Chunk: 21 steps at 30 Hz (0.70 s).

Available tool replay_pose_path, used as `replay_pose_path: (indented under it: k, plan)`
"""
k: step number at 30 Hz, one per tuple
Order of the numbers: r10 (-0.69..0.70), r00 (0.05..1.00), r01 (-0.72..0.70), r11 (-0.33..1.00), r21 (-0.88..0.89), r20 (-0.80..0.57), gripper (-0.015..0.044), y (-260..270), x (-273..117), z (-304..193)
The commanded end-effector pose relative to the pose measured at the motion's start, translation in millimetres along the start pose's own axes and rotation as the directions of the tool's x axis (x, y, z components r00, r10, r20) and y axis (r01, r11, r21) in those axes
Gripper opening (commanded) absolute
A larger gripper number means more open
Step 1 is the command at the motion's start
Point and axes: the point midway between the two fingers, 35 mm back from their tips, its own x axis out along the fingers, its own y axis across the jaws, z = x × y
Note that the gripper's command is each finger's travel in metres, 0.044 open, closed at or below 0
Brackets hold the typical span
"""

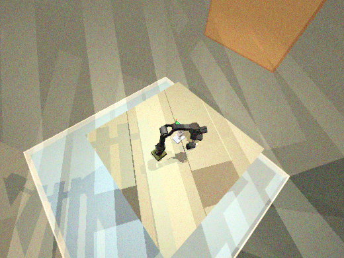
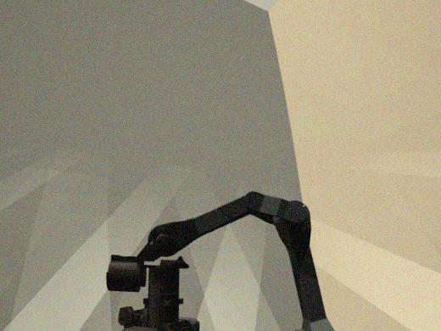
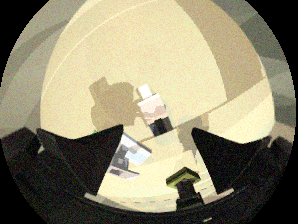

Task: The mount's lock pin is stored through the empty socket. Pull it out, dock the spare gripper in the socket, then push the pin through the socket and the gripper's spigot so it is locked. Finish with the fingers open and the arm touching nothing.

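My gripper (image 3: 158, 131) is open and empty, high above the table; its fingertips are out of frame in the exterior view. A pale block (image 3: 154, 114) with a narrow white end and a dark end, apparently the spare gripper, lies below and beyond the gap between the fingers in the wrist view. A white and grey piece (image 3: 135, 150) (image 1: 178, 138), apparently part of the mount, is partly behind the left finger in the wrist view. A small green part (image 1: 178, 123) with a red speck is beside the arm in the top view. I cannot make out the lock pin or socket.
The arm's olive base (image 1: 159, 154) (image 3: 183, 177) stands on the wood-toned table (image 1: 165, 205). The arm (image 2: 220, 215) arches over the mount area. Pale raised edging (image 1: 94, 116) surrounds the table. An orange panel (image 1: 258, 30) is far off at the upper right.
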Motion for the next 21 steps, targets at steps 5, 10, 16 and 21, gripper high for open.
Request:
replay_pose_path:
  k: [5,10,16,21]
  plan:
    - [0.103,0.983,-0.181,0.514,0.839,0.149,0.044,0,-6,0]
    - [0.14,0.968,-0.237,0.237,0.942,0.209,0.044,1,-10,1]
    - [0.168,0.953,-0.246,-0.069,0.967,0.254,0.044,1,-13,1]
    - [0.194,0.935,-0.225,-0.321,0.92,0.296,0.044,1,-16,2]
